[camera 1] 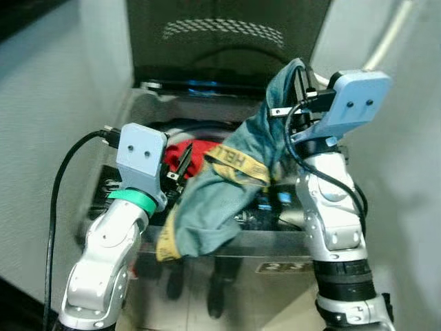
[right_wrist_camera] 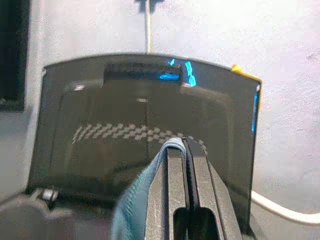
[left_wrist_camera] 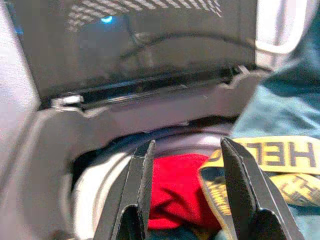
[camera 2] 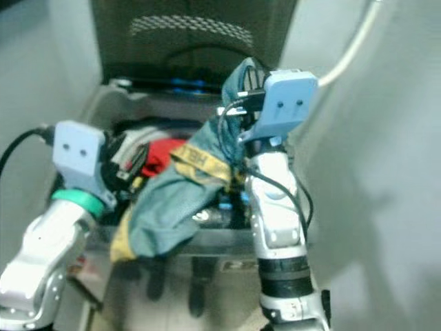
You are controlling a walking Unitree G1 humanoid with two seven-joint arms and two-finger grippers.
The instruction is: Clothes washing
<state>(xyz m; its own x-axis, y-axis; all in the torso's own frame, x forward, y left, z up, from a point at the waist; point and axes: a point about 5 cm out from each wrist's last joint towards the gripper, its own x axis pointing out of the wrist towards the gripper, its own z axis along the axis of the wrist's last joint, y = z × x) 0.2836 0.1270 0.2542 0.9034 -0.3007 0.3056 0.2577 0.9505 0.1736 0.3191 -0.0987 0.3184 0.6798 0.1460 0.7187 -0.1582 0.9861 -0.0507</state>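
Hanging from the right gripper's [camera 1: 298,77] clamped jaws — teal garment [camera 1: 227,186]; left gripper's [left_wrist_camera: 187,190] jaws gape.

Silver arms, blue wrist housings, apparently green left wristband [camera 1: 132,201].

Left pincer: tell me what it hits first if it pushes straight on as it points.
Probably the washer's raised lid; it lies beyond the open fingers of the left pincer. Depth is unclear, and the teal garment's yellow band lies close beside.

pale grey walls [camera 1: 48,103] on both sides; white hose [camera 1: 389,38] at right.
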